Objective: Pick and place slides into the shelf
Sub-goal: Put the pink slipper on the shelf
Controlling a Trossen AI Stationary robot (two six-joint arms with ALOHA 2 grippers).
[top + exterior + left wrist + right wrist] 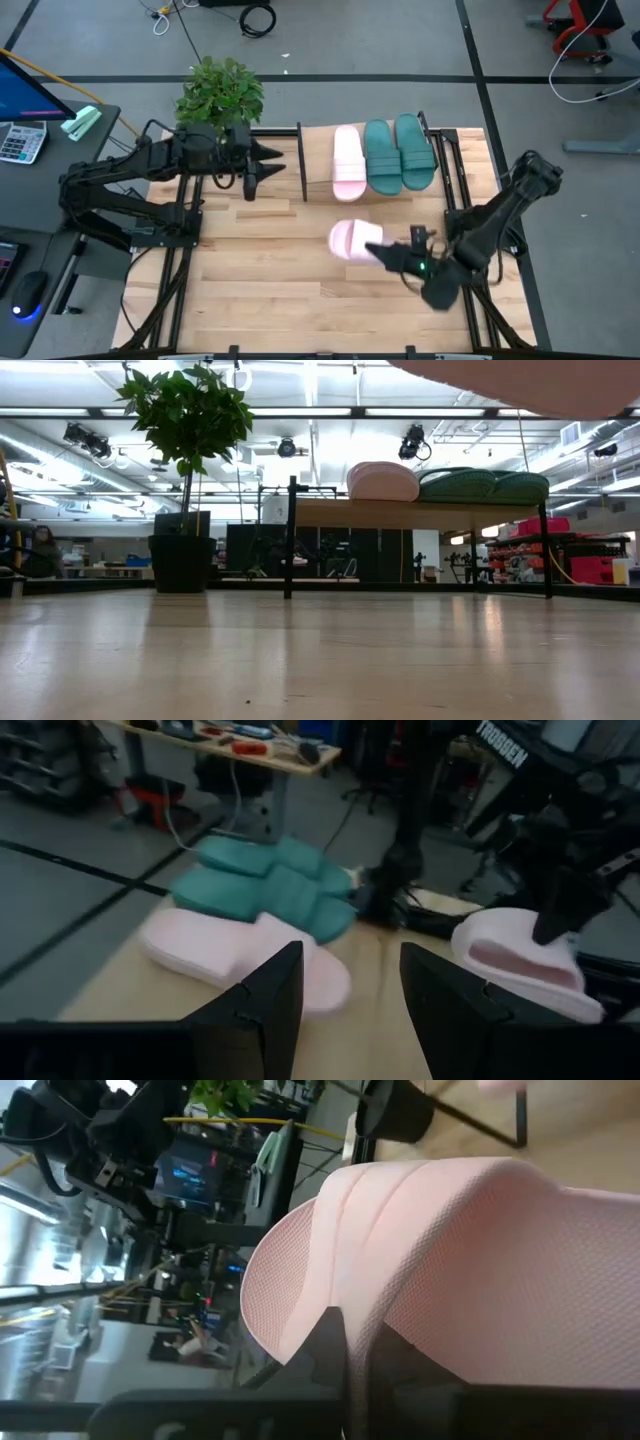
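Note:
One pale pink slide (348, 163) and two teal-green slides (400, 152) lie side by side, soles down, on the shelf's plank top (318, 150). The low view shows them on the shelf (330, 513) too. My right gripper (380, 251) is shut on the second pink slide (350, 239), in front of the shelf. That slide is at the top edge of the low view (520, 385). My left gripper (262, 165) is open and hovers left of the shelf, pointing at it; its wrist view shows the shelved pink slide (240, 955) beyond its fingers. My right gripper holds the second pink slide by its wide strap (420, 1270), coming level from the table's right. One dark finger (340, 1345) lies against the strap's edge; in the left wrist view a finger (553, 915) lies on the strap's outside. The slide is lifted clear of the table.
A potted plant (220, 90) stands at the far left corner of the table, behind my left arm. The shelf's black side frames (300, 160) rise at both its ends. Bare wooden tabletop (260, 270) spreads in front of the shelf. A desk with a keypad (22, 140) sits left of the table.

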